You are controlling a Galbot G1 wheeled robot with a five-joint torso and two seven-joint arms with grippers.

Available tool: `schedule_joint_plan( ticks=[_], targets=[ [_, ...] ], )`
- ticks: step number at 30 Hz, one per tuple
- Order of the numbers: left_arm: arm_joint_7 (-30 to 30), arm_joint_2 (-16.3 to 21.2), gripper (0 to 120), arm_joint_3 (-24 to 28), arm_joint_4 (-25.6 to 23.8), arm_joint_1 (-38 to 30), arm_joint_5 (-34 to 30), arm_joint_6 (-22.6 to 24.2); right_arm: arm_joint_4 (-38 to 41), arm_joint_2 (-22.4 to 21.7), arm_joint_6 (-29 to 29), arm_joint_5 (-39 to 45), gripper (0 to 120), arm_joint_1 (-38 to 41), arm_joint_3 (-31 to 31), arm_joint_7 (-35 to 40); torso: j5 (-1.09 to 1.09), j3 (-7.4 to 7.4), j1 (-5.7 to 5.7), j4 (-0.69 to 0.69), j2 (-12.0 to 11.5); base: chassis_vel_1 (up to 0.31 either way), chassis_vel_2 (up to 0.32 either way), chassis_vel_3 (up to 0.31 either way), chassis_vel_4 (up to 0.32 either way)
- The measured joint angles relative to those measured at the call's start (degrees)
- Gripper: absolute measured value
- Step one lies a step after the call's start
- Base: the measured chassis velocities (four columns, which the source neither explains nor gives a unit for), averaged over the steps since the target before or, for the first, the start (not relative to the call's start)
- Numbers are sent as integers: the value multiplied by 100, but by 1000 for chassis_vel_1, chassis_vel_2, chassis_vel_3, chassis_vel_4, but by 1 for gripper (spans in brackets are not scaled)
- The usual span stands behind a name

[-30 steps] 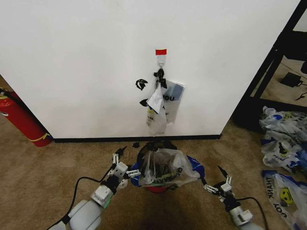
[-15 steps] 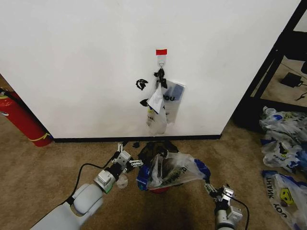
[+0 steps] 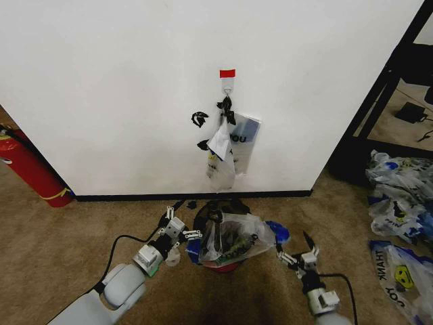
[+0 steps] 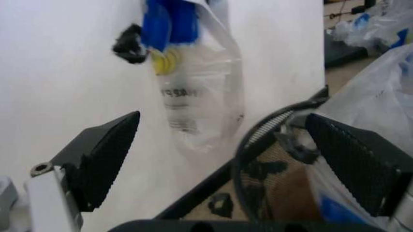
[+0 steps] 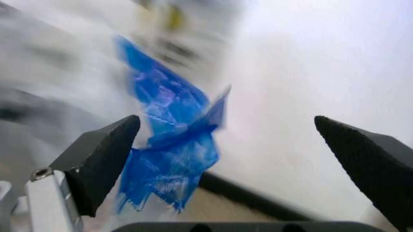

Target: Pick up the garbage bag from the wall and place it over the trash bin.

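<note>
The garbage bag point(image 3: 233, 237), see-through with blue patches, lies bunched over the top of the trash bin point(image 3: 220, 266), a black mesh basket with a red base, at the foot of the wall point(image 3: 101, 101). My left gripper point(image 3: 183, 222) is open beside the bin's left side, not holding anything. In the left wrist view that gripper point(image 4: 223, 118) frames the bin's mesh rim point(image 4: 258, 145) and the bag point(image 4: 387, 87). My right gripper point(image 3: 292, 245) is open just right of the bag's blue edge. Between the spread fingers of the right gripper point(image 5: 226, 120) a blue patch of the bag point(image 5: 171, 145) hangs free.
Whitish printed bags point(image 3: 226, 145) hang from a hook under a red tape strip point(image 3: 226, 72). A red fire extinguisher point(image 3: 30, 169) stands at the left. Heaped plastic bags point(image 3: 399, 223) lie at the right, near a black rack point(image 3: 379, 95). Open carpet lies left of the bin.
The right gripper has come forward to the bag's right side. The bag has drawn back left and sits more squarely on the bin. The left gripper has barely moved.
</note>
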Motion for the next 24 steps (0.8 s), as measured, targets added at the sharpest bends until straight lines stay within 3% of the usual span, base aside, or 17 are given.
schedule_joint_plan(
  ticks=[2,3,4,7,10,17,19,21,24],
  targets=[
    [10,33,100,-47,-9,-54,-104,-1,-8,-108,436,689,100,32,427,-1658,0,0,0,-6,0,0,0,0,0],
    [10,33,100,-47,-9,-54,-104,-1,-8,-108,436,689,100,32,427,-1658,0,0,0,-6,0,0,0,0,0],
    [24,48,100,-52,-8,-95,-163,0,-8,-159,524,998,100,49,629,-2475,-1,0,0,-9,1,0,0,0,0],
    [65,67,100,-42,14,-168,-246,4,-100,-224,579,1476,100,179,983,-3863,1,0,0,-8,0,0,0,0,0],
    [97,62,100,-14,16,-180,-257,4,-235,-277,554,1858,100,317,1139,-4491,0,0,0,-4,0,0,0,0,0],
    [114,6,100,38,61,-171,-196,7,-731,-477,-188,2739,100,510,1308,-5903,1,0,0,-6,0,0,0,0,0],
    [115,1,100,36,62,-146,-161,11,-953,-554,-610,3028,100,625,1388,-6930,2,0,0,-6,0,0,0,0,0],
    [113,1,100,23,58,-105,-126,16,-1147,-580,-833,2858,100,800,1599,-7713,1,0,0,-6,0,0,0,0,0],
    [107,-5,100,4,51,-68,-77,18,-1336,-613,-884,2682,100,1018,1756,-8110,1,0,0,-4,0,0,0,0,0]
  ],
)
